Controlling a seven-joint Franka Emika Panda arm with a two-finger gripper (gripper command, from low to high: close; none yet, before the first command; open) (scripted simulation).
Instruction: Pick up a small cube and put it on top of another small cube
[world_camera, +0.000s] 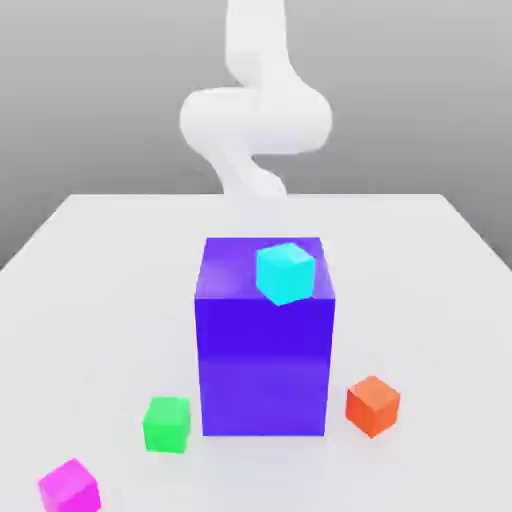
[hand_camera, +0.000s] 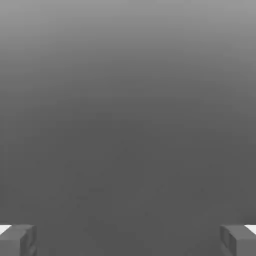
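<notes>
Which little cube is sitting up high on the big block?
The cyan cube. It rests on top of the big blue-violet block, while the green cube, the orange cube and the magenta cube all sit down on the table.

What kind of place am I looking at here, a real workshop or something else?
Most likely a computer-made test scene, not a real room: a plain white table against a blank grey backdrop, flat-coloured blocks such as the big blue-violet block and a small magenta cube, and a smooth white robot arm.
</notes>
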